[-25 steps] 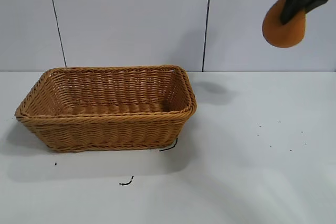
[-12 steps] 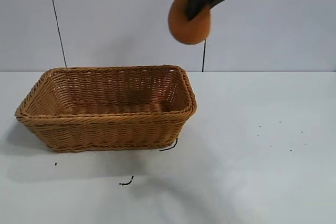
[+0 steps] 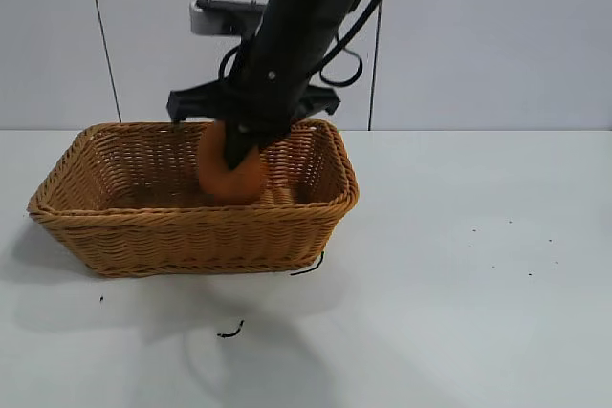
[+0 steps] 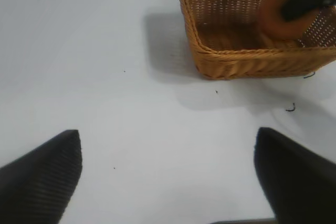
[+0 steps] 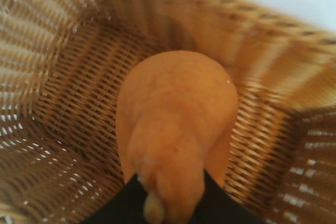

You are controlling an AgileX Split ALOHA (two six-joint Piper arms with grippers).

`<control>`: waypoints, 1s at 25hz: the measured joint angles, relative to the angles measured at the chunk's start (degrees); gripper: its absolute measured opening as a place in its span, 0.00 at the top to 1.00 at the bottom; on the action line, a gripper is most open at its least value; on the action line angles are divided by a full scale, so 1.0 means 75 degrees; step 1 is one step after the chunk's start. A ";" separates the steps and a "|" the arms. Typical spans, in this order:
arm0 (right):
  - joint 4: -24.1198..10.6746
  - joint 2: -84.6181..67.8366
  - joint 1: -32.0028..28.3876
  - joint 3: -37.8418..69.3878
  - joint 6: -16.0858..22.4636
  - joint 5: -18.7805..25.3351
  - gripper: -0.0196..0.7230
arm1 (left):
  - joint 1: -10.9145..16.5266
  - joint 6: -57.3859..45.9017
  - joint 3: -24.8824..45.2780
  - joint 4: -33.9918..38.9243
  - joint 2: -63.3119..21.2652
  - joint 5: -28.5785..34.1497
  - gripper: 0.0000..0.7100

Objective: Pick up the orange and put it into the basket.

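- The right gripper (image 3: 237,148) reached down into the basket (image 3: 191,236) and was closed on the orange (image 3: 229,177), holding it by its narrow top end.
- In the right wrist view, the orange (image 5: 176,129) hung with its wide round end down, over the woven floor of the basket (image 5: 63,103). I could not tell if it touched the floor.
- In the exterior view, the orange sat inside the basket, toward its right half, with its lower part hidden behind the front wall.
- The left gripper (image 4: 168,182) stayed well apart from the basket (image 4: 231,61), above the bare white table (image 4: 105,77), with its two fingers spread wide and nothing between them.
- The left wrist view also showed the orange (image 4: 275,17) inside the basket, with the dark right gripper on it.
- No brand, label or writing could be read on any item.
- Some small dark marks lay on the table (image 3: 459,284) in front of the basket.
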 joint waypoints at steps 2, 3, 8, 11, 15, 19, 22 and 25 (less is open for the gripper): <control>0.0000 -0.0015 0.0006 0.0000 -0.0113 0.0084 0.27 | 0.0000 0.0000 0.0000 0.0000 0.0000 0.0000 0.10; 0.0000 -0.0015 0.0013 0.0000 -0.0159 0.0136 0.19 | 0.0000 0.0000 0.0000 0.0000 0.0000 0.0000 0.10; -0.0075 -0.0344 0.0004 -0.0254 -0.0120 0.0700 0.05 | 0.0000 0.0000 0.0000 0.0000 0.0000 0.0000 0.10; -0.0187 -0.0491 -0.0171 -0.0973 0.0159 0.1338 0.05 | 0.0000 0.0000 0.0000 0.0000 0.0000 0.0007 0.10; -0.0578 -0.0531 -0.0626 -0.2205 0.0400 0.2224 0.04 | 0.0000 0.0000 0.0000 -0.0007 0.0000 0.0013 0.10; -0.1054 -0.0547 -0.1049 -0.2837 0.0531 0.2742 0.04 | 0.0000 0.0000 0.0000 -0.0001 0.0000 0.0013 0.10; -0.1594 -0.0547 -0.1742 -0.3058 0.0613 0.3290 0.04 | 0.0000 0.0000 0.0000 -0.0001 0.0000 0.0013 0.10; -0.1751 -0.0547 -0.2331 -0.3058 0.0613 0.3613 0.04 | 0.0000 0.0000 0.0000 -0.0001 0.0000 0.0013 0.10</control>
